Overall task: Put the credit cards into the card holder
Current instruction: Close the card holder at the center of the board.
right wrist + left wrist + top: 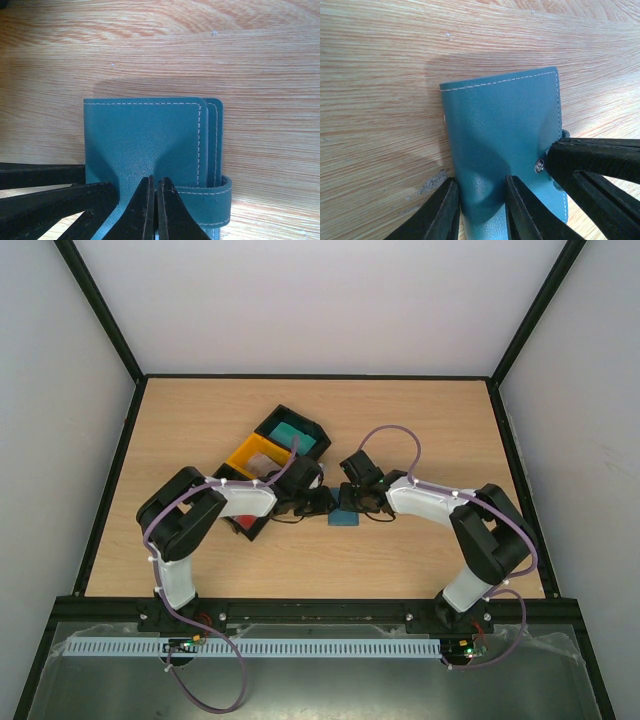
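**Card holder pinned between both arms, still closed**

The card holder lies flat on the worktop, right in the gap between the two arms. The left jaws come at it from the left and the right jaws from the right. Neither arm is nearer, since both are already on it.

From the left wrist, the holder's long axis runs straight away from the left jaws. They stand narrowly parted across its near end, one finger at the left edge and the other on the top face, with a strip of leather between them. I cannot tell whether they are actually pinching that strip.

The right jaws are closed tight, their tips over the holder's top face at the end of the snap tab. They appear to pinch the end of the tab.

The holder is slate-blue leather with pale stitching along its edges. It is folded shut, and the tab wraps round one side near a small metal stud. The next move probably turns on that tab — it sits on the right arm's side, so the right jaws are better placed to free it while the left steadies the body.

No credit cards can be made out for certain. A red patch in the nearest black tray may be them, but it is too small to tell.
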`<action>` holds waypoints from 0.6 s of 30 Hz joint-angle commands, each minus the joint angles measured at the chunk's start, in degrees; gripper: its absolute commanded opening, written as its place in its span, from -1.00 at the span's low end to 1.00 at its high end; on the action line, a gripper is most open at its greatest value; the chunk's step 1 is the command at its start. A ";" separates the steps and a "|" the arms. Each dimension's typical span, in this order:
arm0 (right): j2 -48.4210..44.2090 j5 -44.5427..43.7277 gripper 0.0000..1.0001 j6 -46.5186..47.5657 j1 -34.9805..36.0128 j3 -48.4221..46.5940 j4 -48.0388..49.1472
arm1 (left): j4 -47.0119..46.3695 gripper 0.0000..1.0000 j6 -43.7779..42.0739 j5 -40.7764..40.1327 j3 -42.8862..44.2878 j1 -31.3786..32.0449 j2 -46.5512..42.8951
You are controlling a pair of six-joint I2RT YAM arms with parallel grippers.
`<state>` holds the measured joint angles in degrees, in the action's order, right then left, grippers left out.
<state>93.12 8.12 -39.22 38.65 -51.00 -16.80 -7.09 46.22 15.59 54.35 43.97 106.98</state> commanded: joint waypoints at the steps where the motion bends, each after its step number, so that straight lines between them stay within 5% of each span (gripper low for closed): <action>1: 0.97 -0.28 -0.96 -0.38 0.28 -0.65 0.33 | 3.40 -0.44 -0.95 -0.61 -1.61 -0.40 2.32; 18: 0.88 0.03 -0.96 -2.12 0.29 0.29 3.00 | 3.57 -0.45 -1.30 -0.04 -1.48 -0.55 2.80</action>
<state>93.12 8.14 -40.56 38.65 -50.98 -15.57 -7.18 45.74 16.38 54.33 43.70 107.13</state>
